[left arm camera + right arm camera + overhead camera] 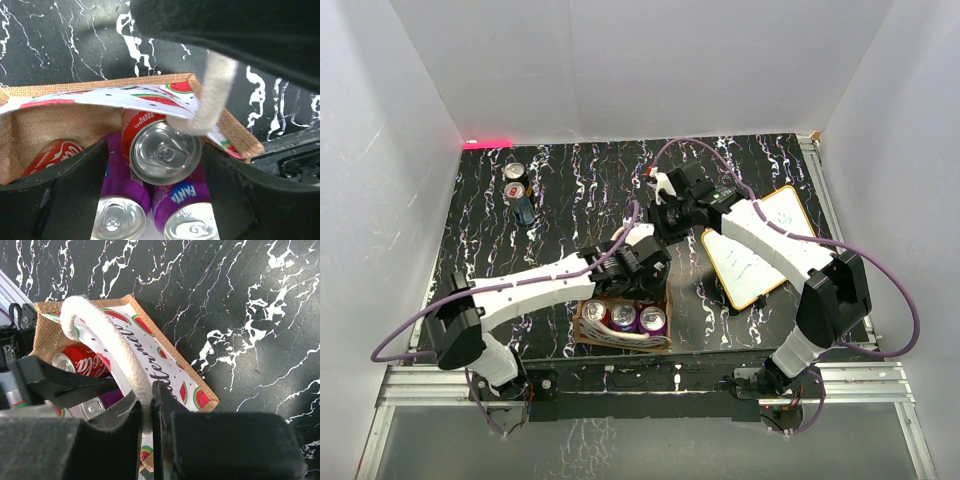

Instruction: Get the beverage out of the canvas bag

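The canvas bag point(620, 340) stands near the table's front edge, tan burlap with a white watermelon-print panel point(165, 365). Purple Fanta cans point(182, 205) stand in it, and a red Coca-Cola can point(82, 360) lies at its side. My left gripper point(642, 268) reaches into the bag, its fingers either side of a red can point(165, 150). That can sits tilted and higher than the purple ones. My right gripper point(148, 390) is shut on a cream rope handle point(107, 335) and holds it up above the bag's far side point(658, 218).
An orange-framed whiteboard point(760, 250) lies at the right under my right arm. Two upright cans point(513, 180) sit at the back left. White walls enclose the table.
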Controlling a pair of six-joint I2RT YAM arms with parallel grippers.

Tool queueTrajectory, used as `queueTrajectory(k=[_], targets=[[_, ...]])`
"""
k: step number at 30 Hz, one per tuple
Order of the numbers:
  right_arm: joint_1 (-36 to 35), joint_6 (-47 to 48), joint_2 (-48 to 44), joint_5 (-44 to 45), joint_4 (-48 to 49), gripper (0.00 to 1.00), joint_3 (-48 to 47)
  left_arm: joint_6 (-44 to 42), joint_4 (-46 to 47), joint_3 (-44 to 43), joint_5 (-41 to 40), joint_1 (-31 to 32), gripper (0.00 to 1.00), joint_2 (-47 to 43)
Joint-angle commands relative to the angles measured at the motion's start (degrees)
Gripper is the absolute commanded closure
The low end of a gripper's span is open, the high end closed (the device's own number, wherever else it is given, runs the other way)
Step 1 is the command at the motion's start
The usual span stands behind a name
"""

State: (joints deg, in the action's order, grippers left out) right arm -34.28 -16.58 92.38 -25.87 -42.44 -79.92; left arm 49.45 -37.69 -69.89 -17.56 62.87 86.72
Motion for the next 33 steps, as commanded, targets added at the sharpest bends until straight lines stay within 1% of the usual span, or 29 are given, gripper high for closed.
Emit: queueTrajectory(k=[1,4,6,19,26,28,29,33], targets=[[0.61,0.55,-2.68,-0.06,2.27,0.88,0.00,-1.30,-0.39,-2.40,0.83,-0.03,0.25,1.88],[0.63,0.52,-2.73,-0.14,2.34,0.88,0.10,-1.39,-0.54,-2.76,1.04,-0.03,0.20,3.57],[0.71,0.50,-2.75,-0.23,2.36,0.88,0.14,-1.21,-1.41,-3.07,0.99,-0.03,0.18,5.12],[0.80,0.72,-2.73,-0.50,2.53,0.88,0.71,-1.49,-3.72,-3.51,4.31,-0.03,0.16,11.36],[0.80,0.69,-2.38,-0.71,2.62,0.88,0.25,-1.24,-3.76,-1.96,5.18,0.00,0.15,11.73],[0.89,0.68,-2.29,-0.83,2.62,0.88,0.11,-1.29,-3.94,-2.22,5.55,-0.01,0.17,12.19],[0.87,0.67,-2.16,-0.85,2.62,0.88,0.07,-1.37,-4.15,-2.45,5.61,-0.03,0.19,12.23],[0.88,0.72,-2.22,-0.92,2.56,0.88,-0.05,-1.80,-5.26,-4.65,4.80,-0.03,0.35,11.00]])
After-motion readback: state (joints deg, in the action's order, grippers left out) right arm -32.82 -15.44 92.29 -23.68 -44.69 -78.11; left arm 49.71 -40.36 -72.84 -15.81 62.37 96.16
